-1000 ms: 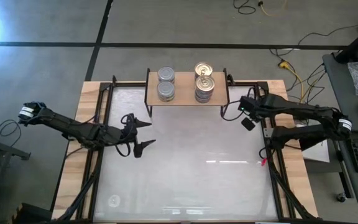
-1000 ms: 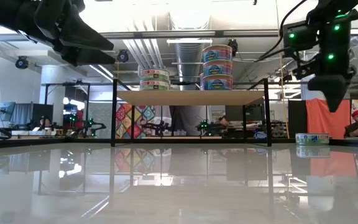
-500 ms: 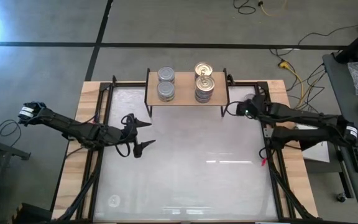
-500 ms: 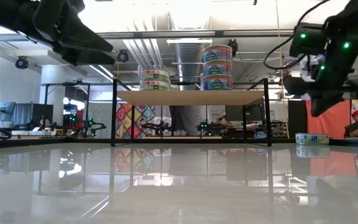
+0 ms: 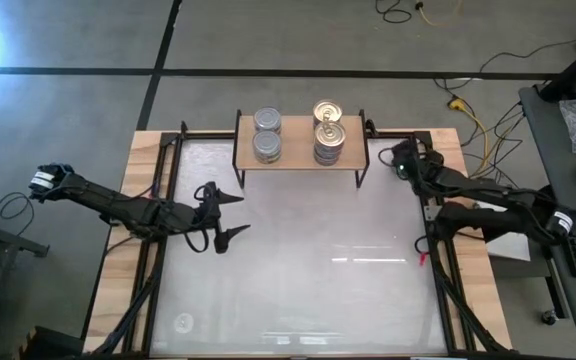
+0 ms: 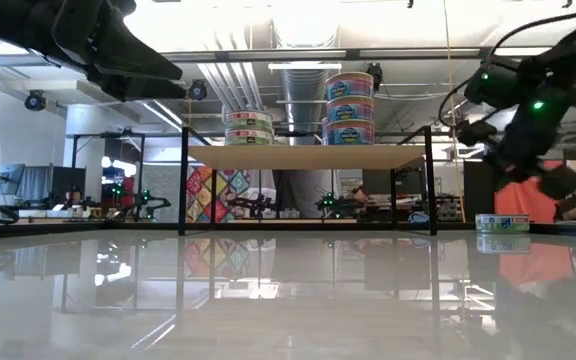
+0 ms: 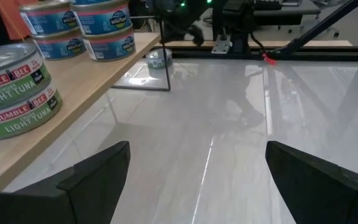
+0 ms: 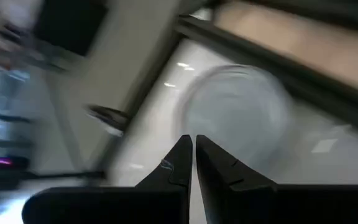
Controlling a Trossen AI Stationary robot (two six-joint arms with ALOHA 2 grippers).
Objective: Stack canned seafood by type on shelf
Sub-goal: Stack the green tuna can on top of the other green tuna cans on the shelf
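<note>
Pretty far along here, I'd say. The shelf point(image 5: 301, 158) at the far edge of the surface point(image 5: 298, 270) already carries two sorted piles — silver-topped tins point(image 5: 267, 135) on its left half, gold pull-ring tins point(image 5: 328, 130) on its right. The low view shows the gold-top side stacked about three high with blue labels point(image 6: 349, 108), the other side two high with green labels point(image 6: 249, 127); the left wrist camera reads those as light tuna point(image 7: 14, 87).

What's left looks like one more tin point(image 6: 501, 222) sitting on the surface off the shelf's right end, near the far right corner. In the right wrist view it's a blurry round silver-grey top point(image 8: 238, 112) straight ahead, so my guess is it belongs on the left pile.

The right gripper point(image 5: 402, 160) is over that corner, right by the loose tin, and its fingers point(image 8: 179, 163) are pinched together with barely a sliver between them — holding nothing. It'd need to spread them before any pickup.

The left gripper point(image 5: 225, 212) hangs above the left part of the surface, near side of the shelf, fingers point(image 7: 95, 171) spread wide and empty.
</note>
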